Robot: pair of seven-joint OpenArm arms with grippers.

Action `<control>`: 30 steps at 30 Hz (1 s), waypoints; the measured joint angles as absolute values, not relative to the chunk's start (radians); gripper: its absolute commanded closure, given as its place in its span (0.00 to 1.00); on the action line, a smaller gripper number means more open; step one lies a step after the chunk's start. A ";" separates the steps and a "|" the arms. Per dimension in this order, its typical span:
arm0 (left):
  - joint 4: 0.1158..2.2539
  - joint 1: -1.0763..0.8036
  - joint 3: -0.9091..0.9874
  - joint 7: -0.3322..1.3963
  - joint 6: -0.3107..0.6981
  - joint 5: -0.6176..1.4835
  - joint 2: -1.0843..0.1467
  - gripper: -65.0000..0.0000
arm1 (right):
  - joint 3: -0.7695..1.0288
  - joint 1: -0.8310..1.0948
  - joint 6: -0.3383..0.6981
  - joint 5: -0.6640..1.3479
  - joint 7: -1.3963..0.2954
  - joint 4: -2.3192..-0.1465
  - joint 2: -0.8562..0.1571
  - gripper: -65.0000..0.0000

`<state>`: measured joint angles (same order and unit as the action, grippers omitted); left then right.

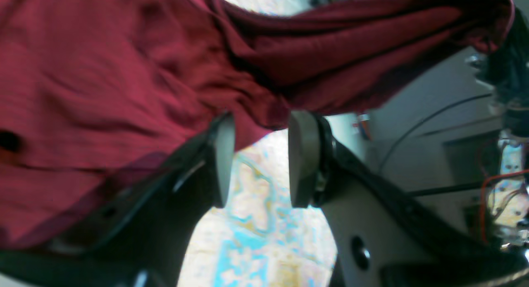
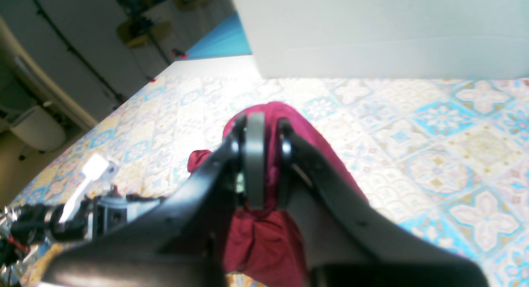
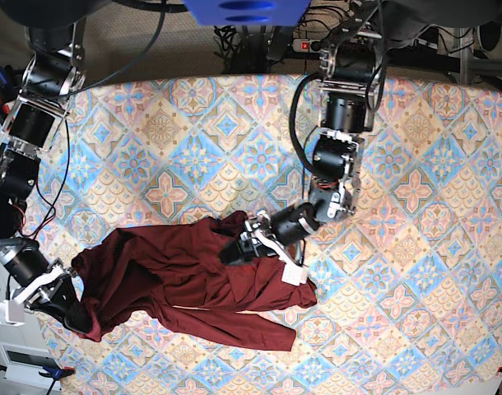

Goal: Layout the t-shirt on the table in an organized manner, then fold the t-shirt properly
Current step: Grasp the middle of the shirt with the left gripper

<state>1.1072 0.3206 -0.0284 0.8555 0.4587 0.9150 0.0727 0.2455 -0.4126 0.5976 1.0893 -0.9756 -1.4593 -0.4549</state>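
On your pastel diamond-tiled table, the crumpled dark maroon jersey t-shirt stretched left to right; your right gripper pinched its left end, your left gripper gaped, released.

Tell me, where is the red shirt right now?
In the base view the t-shirt lies crumpled on the table's lower left, between the right gripper and the left gripper.

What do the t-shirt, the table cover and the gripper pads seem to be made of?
T-shirt: thin matte maroon knit, probably jersey; it drapes in soft folds and bunches.
Table cover: looks like printed cloth or vinyl with pastel tiles; lies flat, finish unclear.
Left gripper pads: smooth grey, likely rubber or plastic, on black plastic-looking fingers.
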 measured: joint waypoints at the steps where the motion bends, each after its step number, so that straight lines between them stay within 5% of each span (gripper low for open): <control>1: 1.107 0.313 -0.029 0.848 0.451 0.915 0.084 0.65 | 0.245 -0.413 0.598 1.090 -0.974 -1.460 -0.455 0.99; 6: 1.107 0.276 -0.027 0.814 0.349 0.918 0.143 0.50 | 0.244 -0.413 0.598 1.087 -0.981 -1.460 -0.484 0.99; 30: 1.090 0.208 0.001 0.733 0.184 0.925 0.150 0.55 | 0.245 -0.393 0.599 1.096 -0.984 -1.528 -0.483 0.99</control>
<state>1.0901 0.2081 0.0013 0.7330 0.1844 0.9249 0.1501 0.2451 -0.3927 0.5991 1.0962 -0.9840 -1.5280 -0.4828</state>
